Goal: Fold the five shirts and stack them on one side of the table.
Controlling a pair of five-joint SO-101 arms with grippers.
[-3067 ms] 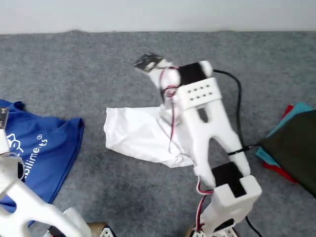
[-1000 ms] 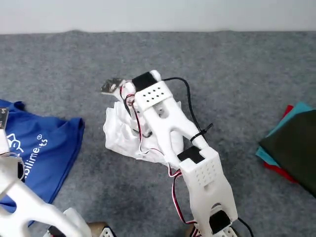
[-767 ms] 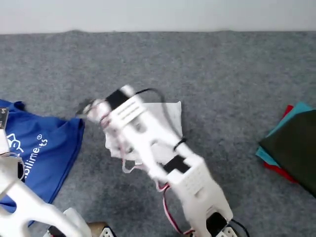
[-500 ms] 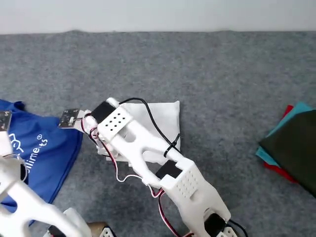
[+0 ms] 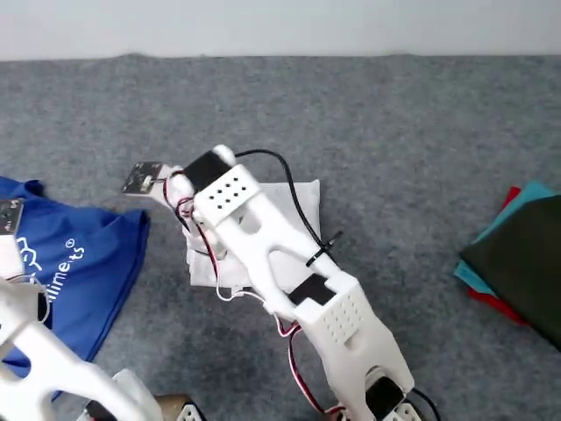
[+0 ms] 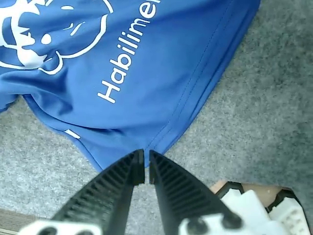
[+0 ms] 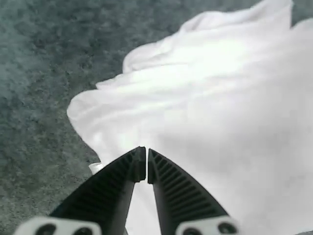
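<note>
I had swept my right pincer [image 7: 146,152], pressed together and empty, across the white shirt [image 5: 311,191] toward nine o'clock. The shirt lay mid-table, folded smaller, probably near ready for stacking.

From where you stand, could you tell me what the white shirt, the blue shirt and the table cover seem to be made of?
White shirt: soft matte cloth, likely cotton knit; it lies in limp rounded folds. Blue shirt: smooth thin fabric, perhaps polyester, with stitched hem and white print. Table cover: grey felt or carpet; fuzzy, speckled nap.
</note>
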